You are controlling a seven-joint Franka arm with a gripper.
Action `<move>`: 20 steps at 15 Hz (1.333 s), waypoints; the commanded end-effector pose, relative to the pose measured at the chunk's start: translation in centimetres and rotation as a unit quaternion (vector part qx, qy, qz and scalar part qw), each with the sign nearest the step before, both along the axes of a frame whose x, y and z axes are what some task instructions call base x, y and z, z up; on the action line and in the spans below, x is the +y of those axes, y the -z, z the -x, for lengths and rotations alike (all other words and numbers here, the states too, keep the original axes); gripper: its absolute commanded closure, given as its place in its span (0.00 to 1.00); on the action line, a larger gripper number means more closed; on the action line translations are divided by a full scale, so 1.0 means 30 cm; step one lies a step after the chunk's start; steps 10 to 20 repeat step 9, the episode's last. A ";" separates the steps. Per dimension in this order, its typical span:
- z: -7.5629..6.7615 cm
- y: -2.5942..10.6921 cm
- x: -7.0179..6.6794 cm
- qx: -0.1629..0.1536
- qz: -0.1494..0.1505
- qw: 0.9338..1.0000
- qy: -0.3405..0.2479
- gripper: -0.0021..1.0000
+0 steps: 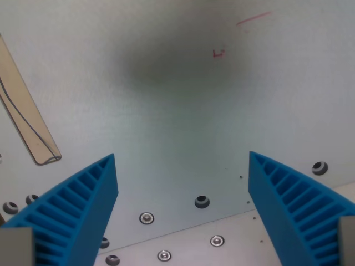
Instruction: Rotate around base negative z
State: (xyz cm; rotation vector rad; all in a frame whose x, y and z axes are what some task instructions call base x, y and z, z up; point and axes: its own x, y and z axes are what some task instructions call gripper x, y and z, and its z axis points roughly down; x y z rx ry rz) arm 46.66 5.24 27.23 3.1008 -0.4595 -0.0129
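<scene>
My gripper (182,158) is open and empty. Its two blue ribbed fingers show at the bottom of the wrist view, one at the left (77,208) and one at the right (294,202), wide apart. Between and beyond them lies a pale grey-white table surface (177,111). A dark soft shadow (177,64) falls on the surface ahead of the gripper. Nothing is held between the fingers.
A beige strip with a dark line (25,111) runs diagonally at the wrist view's left. Small red marks (219,53) and a red line (253,19) sit at the upper right. Several screws and holes (202,201) dot the plate seam near the bottom.
</scene>
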 end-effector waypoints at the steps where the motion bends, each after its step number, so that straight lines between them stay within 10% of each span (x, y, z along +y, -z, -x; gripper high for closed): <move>1: -0.001 -0.006 -0.001 -0.001 -0.001 0.996 0.084 0.00; 20: -0.001 -0.006 -0.001 -0.001 -0.001 0.991 0.137 0.00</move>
